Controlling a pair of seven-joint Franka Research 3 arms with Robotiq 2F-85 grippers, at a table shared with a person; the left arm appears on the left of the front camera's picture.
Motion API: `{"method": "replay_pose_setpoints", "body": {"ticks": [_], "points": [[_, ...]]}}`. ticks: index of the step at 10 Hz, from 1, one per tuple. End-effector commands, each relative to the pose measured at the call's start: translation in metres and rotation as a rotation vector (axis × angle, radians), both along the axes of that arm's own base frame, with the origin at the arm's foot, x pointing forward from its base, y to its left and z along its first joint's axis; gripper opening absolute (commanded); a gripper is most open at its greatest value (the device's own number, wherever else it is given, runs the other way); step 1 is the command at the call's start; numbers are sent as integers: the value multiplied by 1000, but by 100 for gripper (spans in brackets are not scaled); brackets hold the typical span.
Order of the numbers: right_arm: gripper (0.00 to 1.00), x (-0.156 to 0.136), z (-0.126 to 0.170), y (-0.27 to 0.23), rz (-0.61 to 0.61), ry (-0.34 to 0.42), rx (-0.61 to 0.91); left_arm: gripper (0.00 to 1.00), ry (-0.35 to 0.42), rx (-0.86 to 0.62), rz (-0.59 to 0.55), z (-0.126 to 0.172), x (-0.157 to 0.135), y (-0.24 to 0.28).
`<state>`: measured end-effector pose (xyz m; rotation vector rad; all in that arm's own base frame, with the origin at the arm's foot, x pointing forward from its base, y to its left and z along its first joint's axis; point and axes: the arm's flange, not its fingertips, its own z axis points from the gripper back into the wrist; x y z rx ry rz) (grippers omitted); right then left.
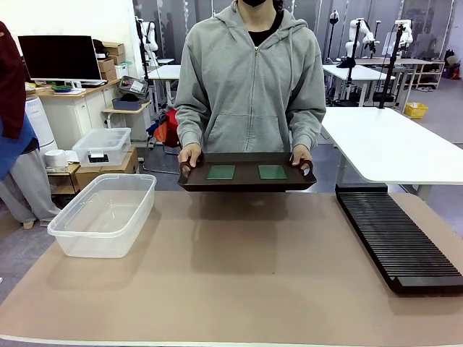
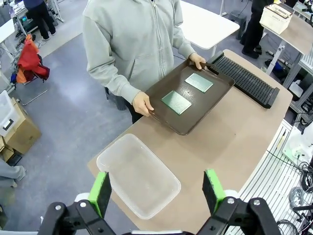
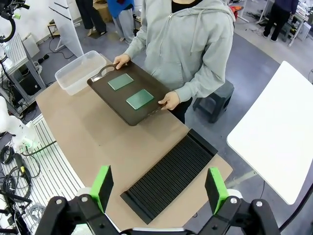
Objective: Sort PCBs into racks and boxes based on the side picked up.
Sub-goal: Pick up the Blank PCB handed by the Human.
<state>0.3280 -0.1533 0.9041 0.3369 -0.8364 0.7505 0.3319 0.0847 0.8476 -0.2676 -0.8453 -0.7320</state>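
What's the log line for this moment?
PCBs: two, flat on tray | tray: in person's hands, far edge | tub: left | rack: right | left claw: open | right claw: open

**A:** What's across the table from you?

**B:** You're facing a person in a grey hoodie [image 1: 249, 79] holding a dark brown handled tray [image 1: 247, 186] at the far edge. Two flat green square circuit boards [image 1: 221, 172] [image 1: 272, 172] lie on it side by side, apart.

**A:** And on the table?

**B:** A large clear plastic tub [image 1: 92, 244] on the robot's left, and a long black slotted rack [image 1: 394, 235] on its right.
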Motion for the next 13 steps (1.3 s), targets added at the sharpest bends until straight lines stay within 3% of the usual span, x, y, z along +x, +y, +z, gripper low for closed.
{"method": "replay_pose_setpoints", "body": {"ticks": [1, 13], "points": [[100, -3, 0, 3, 15, -2, 6, 100, 6, 4, -5, 1, 0, 0], [100, -3, 0, 3, 15, -2, 6, 100, 6, 4, -5, 1, 0, 0]]}}
